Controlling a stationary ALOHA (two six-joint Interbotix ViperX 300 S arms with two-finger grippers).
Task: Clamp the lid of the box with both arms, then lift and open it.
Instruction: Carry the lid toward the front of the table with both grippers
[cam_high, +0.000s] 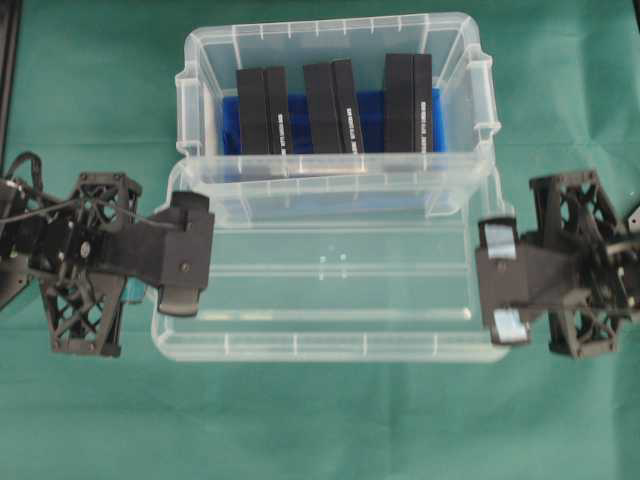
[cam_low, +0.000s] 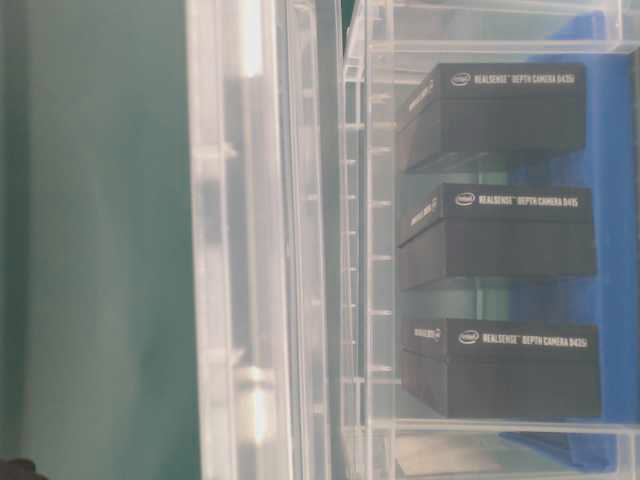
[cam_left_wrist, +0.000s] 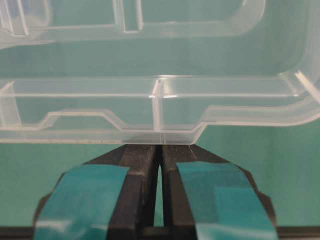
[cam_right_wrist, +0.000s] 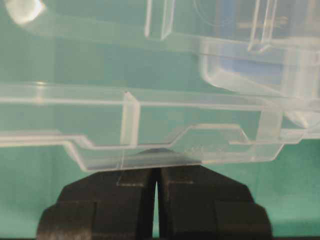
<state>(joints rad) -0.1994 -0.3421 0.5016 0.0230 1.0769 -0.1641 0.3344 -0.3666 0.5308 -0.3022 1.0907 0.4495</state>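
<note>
The clear lid (cam_high: 330, 290) is held level between both arms, in front of the box, and its far edge overlaps the box's front rim. My left gripper (cam_high: 203, 256) is shut on the lid's left side tab (cam_left_wrist: 160, 135), with its teal-taped fingers (cam_left_wrist: 210, 185) pressed together. My right gripper (cam_high: 484, 281) is shut on the right side tab (cam_right_wrist: 165, 157). The box (cam_high: 200, 90) is uncovered at the back. It shows a blue base (cam_high: 228, 125) and three black blocks (cam_high: 332, 105). In the table-level view the lid (cam_low: 250, 250) is next to the box wall (cam_low: 375, 250).
Green cloth (cam_high: 90, 420) covers the table all round. A dark strip (cam_high: 8, 60) runs along the far left edge. The black blocks (cam_low: 500, 230) carry white printed labels.
</note>
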